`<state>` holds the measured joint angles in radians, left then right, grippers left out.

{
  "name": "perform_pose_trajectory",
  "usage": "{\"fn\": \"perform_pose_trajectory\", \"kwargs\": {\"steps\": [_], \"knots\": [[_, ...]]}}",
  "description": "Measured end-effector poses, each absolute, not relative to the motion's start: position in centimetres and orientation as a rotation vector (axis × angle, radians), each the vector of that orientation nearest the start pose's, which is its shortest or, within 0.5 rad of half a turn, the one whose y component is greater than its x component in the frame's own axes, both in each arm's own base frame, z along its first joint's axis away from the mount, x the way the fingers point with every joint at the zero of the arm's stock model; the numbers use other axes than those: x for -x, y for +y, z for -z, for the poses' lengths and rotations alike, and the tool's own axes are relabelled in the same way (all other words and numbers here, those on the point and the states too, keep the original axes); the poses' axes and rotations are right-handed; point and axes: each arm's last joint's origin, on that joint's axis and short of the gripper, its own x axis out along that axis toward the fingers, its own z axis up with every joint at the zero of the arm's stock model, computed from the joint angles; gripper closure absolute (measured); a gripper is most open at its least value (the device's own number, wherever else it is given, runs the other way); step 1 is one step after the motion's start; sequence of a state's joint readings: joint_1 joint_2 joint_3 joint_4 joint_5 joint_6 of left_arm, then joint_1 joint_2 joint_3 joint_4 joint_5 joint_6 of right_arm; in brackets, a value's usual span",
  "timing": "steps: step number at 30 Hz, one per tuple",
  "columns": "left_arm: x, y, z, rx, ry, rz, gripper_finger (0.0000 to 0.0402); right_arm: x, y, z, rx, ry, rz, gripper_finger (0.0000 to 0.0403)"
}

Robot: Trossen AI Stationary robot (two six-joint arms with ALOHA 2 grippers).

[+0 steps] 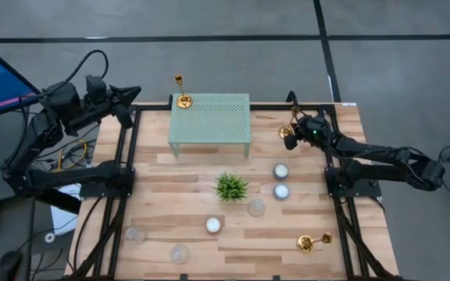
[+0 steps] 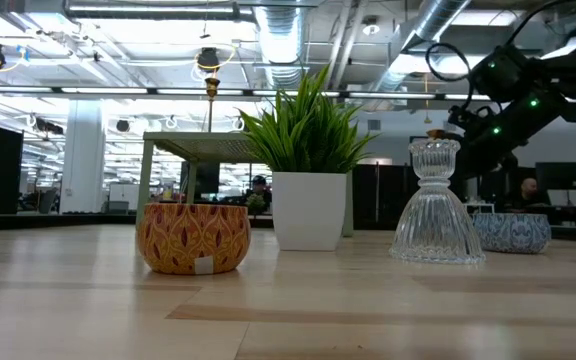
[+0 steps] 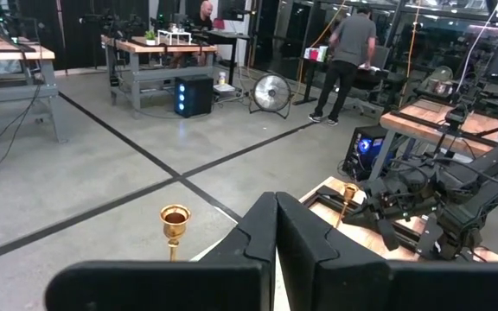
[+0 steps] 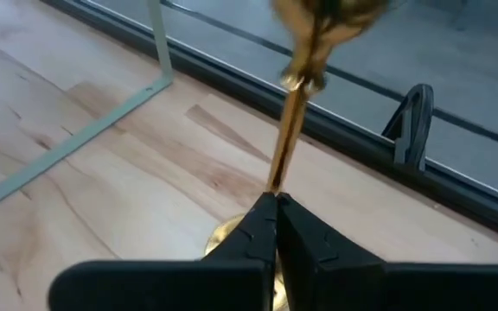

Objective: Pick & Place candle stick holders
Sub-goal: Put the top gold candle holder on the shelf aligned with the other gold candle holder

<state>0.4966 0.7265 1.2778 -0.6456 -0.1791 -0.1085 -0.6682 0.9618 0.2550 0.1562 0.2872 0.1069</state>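
Beyond the table we see an open workshop floor with other benches, a floor fan (image 3: pixel 271 92) and a person (image 3: pixel 344 53) standing at a far desk. On the wooden table (image 1: pixel 170 215) our right gripper (image 4: pixel 276 204) sits at the far right side, its fingers shut on nothing just in front of the thin stem of a gold candle stick holder (image 4: pixel 294 112) — the stem rises from behind the fingertips, with the flared base just behind them. In the high view that same holder (image 1: pixel 291 125) stands right at the gripper's nose. To its left, well apart, sits the pale green mesh stand (image 1: pixel 210 119), and a second candle stick holder (image 1: pixel 182 92) stands upright on that stand's far left corner. A third holder (image 1: pixel 313 243) stands upright near the table's front edge (well back from the right gripper, toward its own arm's base). Between them we see a small potted plant (image 1: pixel 230 186) and white tealights (image 1: pixel 280 171). Our left gripper (image 3: pixel 276 226) waits off the table's far left corner, fingers pressed shut on nothing.
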Motion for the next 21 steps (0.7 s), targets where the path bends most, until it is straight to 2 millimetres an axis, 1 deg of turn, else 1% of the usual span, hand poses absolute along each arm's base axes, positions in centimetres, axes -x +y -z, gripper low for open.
{"fn": "perform_pose_trajectory", "kwargs": {"steps": [4, 8, 12, 16, 19, 21], "knots": [[-8.17, 5.01, -44.92, 0.12, 0.058, -0.679, 0.0395, -13.31, -11.43, -15.62, -0.214, 0.517, 0.928, 0.0396], [-8.17, 5.01, -44.92, 0.12, 0.059, -0.679, 0.0395, -13.33, -11.05, -15.23, -0.227, 0.564, 0.889, 0.0364], [-8.17, 5.02, -44.92, 0.12, 0.059, -0.679, 0.0395, -13.41, -10.7, -14.98, -0.228, 0.597, 0.872, 0.0308], [-8.17, 5.02, -44.92, 0.12, 0.058, -0.68, 0.0395, -13.68, -10.65, -15.03, -0.192, 0.594, 0.859, 0.0234], [-8.17, 5.02, -44.92, 0.12, 0.058, -0.679, 0.0395, -13.6, -10.98, -15.3, -0.174, 0.565, 0.92, 0.0174], [-8.17, 5.01, -44.92, 0.12, 0.059, -0.679, 0.0395, -13.54, -11.24, -15.51, -0.167, 0.539, 0.951, 0.0146]]}}
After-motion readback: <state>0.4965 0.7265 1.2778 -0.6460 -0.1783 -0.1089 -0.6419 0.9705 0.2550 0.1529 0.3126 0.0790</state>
